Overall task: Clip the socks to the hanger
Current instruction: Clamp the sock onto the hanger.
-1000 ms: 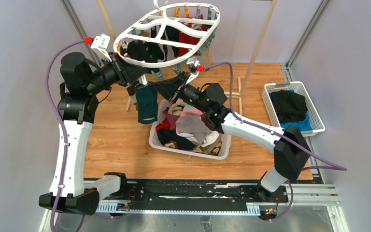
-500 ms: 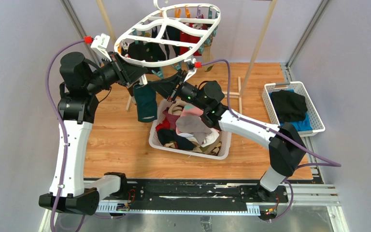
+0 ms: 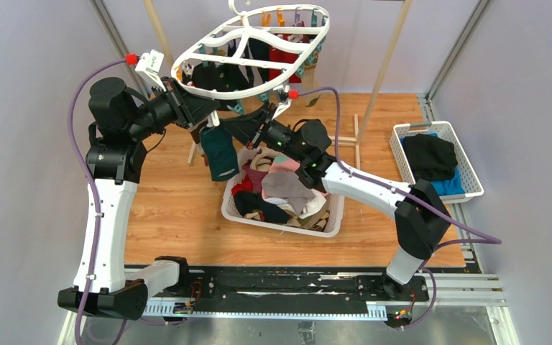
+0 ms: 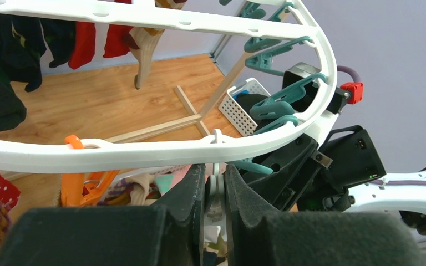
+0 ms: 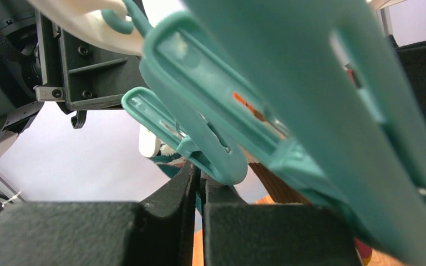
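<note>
The white oval hanger (image 3: 251, 54) hangs at the back with black and red socks (image 3: 284, 57) clipped on it. My left gripper (image 3: 212, 113) is under its near rim (image 4: 144, 148), shut on a white clothespin (image 4: 216, 191) that dangles from the rim. My right gripper (image 3: 228, 126) is just right of it, shut on the top edge of a teal sock (image 3: 221, 154) that hangs down below. In the right wrist view the jaws (image 5: 202, 177) pinch thin teal fabric (image 5: 166, 159) next to the white pin's tip (image 5: 148, 141). Teal clothespins (image 5: 288, 94) crowd that view.
A white basket (image 3: 227, 205) heaped with mixed socks sits under the right arm. A second white basket (image 3: 467, 162) with black and blue clothes stands at the right. Wooden frame poles (image 3: 384, 65) rise behind the hanger. An orange clothespin (image 4: 86, 180) hangs left of my left jaws.
My right gripper has barely moved. The hanger has shifted slightly. The left arm has stayed put.
</note>
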You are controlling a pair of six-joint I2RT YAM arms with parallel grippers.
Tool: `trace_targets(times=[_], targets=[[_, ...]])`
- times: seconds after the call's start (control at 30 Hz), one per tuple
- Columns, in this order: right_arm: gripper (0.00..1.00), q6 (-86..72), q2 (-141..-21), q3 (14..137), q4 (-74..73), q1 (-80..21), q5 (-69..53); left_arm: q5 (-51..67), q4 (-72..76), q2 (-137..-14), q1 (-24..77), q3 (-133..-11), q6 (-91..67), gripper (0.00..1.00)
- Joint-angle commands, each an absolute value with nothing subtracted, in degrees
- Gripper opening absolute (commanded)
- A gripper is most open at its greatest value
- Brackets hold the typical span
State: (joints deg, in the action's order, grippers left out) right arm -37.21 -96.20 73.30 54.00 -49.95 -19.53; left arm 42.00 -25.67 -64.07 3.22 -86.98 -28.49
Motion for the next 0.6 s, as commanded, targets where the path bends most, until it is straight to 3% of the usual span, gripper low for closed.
trace_targets(times=[0.0,0.57], targets=[[0.0,-39.54,-97.54,76.43,57.61,-49.57,-20.0,45.52,-26.03,-63.47,3.52,-87.01,-27.56,0.06],[0.0,-42.54,-96.02,73.54,60.56,-48.43,-22.05,45.06,-27.12,-63.01,3.52,-86.92,-25.73,0.06]])
